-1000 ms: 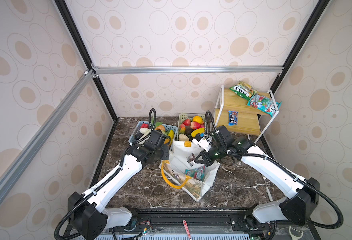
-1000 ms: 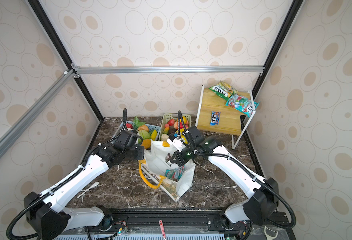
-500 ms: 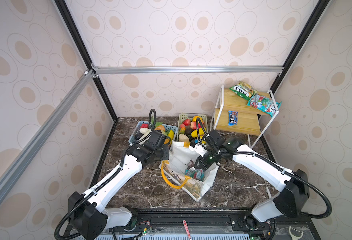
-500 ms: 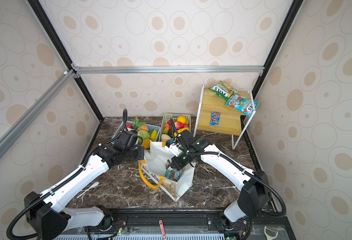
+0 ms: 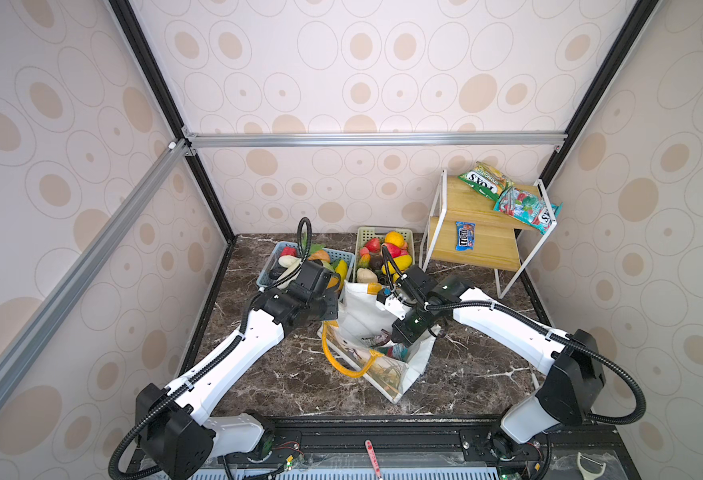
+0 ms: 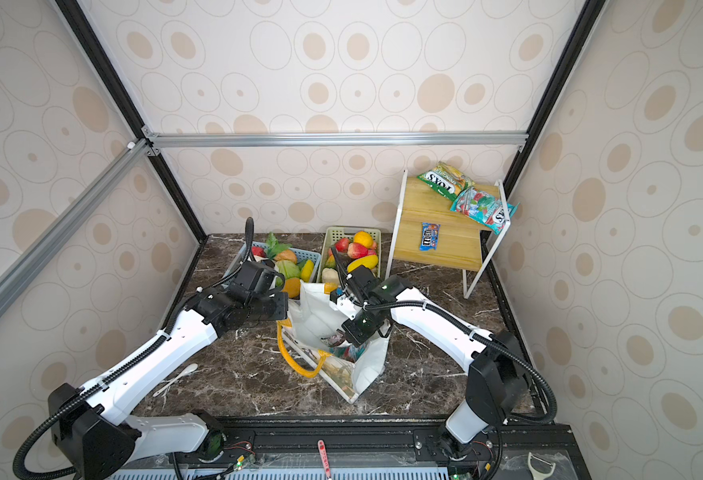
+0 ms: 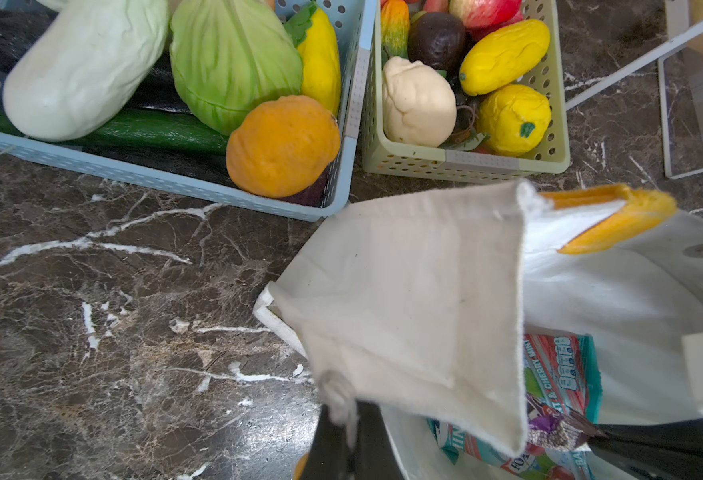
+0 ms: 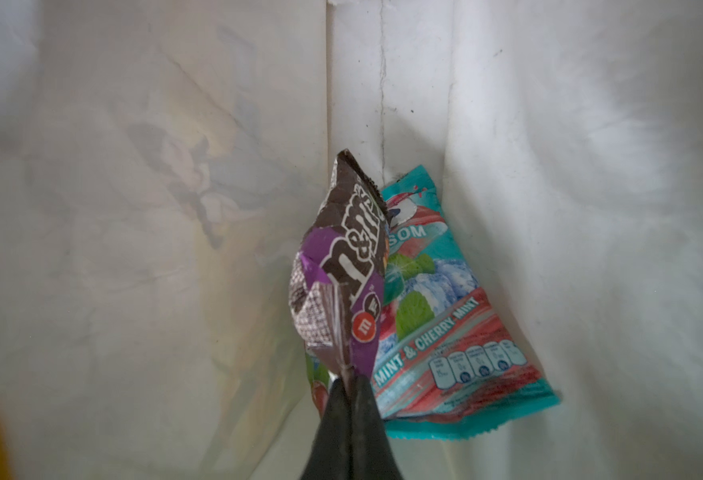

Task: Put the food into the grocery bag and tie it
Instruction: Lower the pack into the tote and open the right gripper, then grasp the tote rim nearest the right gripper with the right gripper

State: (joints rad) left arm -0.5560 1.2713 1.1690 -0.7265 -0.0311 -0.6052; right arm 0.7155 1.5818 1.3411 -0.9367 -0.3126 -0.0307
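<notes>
Grocery bag (image 5: 356,316) is stood open on the table (image 5: 283,374), its rim pinched in the closed left gripper (image 7: 343,415), with the purple packet (image 8: 341,266) clamped inside it by the closed right gripper (image 8: 347,380); should the rim slip, the mouth could be collapsed onto that arm.

The boxy white fabric grocery bag (image 5: 358,320) is showing thick yellow-orange loop handles (image 7: 615,216) and a printed picture in muted yellows and greens on its outer side. A crinkly dark purple and brown snack packet (image 8: 341,270) is flashing white lettering. A teal packet (image 8: 445,332) is displaying red streaks and green mint leaves. White veins are running through the dark brown marble surface (image 5: 283,374). Beige ovals are dotting the cream wall panels (image 5: 383,62).
</notes>
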